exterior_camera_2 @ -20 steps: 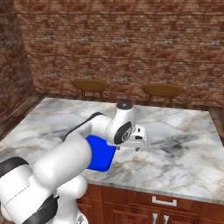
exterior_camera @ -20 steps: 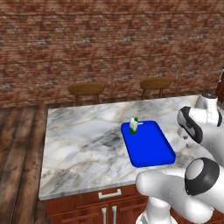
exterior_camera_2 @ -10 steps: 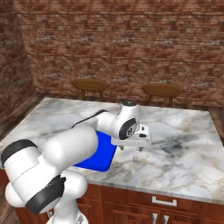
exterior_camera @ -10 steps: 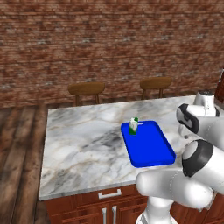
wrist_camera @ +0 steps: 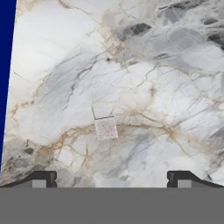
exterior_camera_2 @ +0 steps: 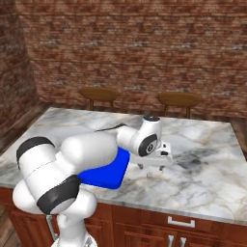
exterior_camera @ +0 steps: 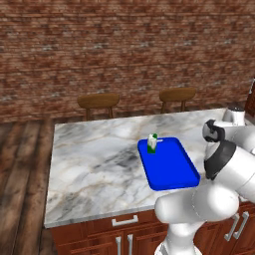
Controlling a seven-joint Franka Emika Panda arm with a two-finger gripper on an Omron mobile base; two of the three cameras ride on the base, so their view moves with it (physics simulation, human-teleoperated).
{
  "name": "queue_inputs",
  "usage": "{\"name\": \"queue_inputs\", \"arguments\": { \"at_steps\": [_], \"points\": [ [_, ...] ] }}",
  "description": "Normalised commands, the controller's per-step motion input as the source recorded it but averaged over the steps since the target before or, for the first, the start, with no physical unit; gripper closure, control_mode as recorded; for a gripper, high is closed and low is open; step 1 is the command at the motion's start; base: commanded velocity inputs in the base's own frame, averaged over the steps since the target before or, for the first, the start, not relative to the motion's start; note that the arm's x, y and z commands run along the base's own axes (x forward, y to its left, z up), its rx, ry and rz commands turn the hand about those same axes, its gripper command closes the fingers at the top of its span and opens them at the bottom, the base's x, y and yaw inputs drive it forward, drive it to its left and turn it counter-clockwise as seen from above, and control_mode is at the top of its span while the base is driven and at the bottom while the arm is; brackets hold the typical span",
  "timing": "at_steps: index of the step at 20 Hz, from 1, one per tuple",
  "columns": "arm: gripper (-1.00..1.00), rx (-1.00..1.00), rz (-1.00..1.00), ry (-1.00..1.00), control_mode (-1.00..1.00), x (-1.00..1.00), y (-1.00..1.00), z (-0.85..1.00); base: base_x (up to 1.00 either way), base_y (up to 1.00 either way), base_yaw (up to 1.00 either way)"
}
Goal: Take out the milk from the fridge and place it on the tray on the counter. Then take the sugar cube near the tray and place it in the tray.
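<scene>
sugar cube: tiny pale cube lying flat on bare marble, apart from the tray edge. In the hand view it sits between the two finger tips and above them, a bit left of centre; nothing touches it.
milk: small white carton with green cap, upright inside the tray at its far left corner.
tray: bright blue, flat on the counter, near the front edge. In the right base view its blue corner shows under the arm; in the hand view its edge is a blue strip at the left.
end effector: jaws spread wide, holding nothing. Points down at the marble just to the right of the tray in the right base view. In the hand view the finger tips straddle open marble below the cube.
counter: grey-white veined marble on red-brown cabinets with silver handles.
stools: two wooden seats behind the counter's far edge.
wall: red-brown brick behind them.
floor: dark wood planks, left of the counter.
</scene>
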Motion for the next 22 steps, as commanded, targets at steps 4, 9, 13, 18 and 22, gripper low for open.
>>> {"name": "queue_inputs", "arguments": {
  "at_steps": [4,9,13,18,22],
  "points": [
    [-1.0,0.01,0.0,0.01,-1.0,0.0,0.0,-0.24,0.0,0.0,0.0],
    [-1.0,0.0,0.0,0.03,-1.0,0.0,0.0,-0.23,0.0,0.0,0.0],
    [-1.0,0.0,0.0,0.03,-1.0,0.11,0.0,-0.19,0.0,0.0,0.0],
    [-1.0,0.01,0.0,0.0,-1.0,0.16,0.0,-0.13,0.0,0.0,0.0],
    [-1.0,0.04,0.03,0.0,-1.0,0.07,0.0,-0.11,0.0,0.0,0.0]
  ]
}}
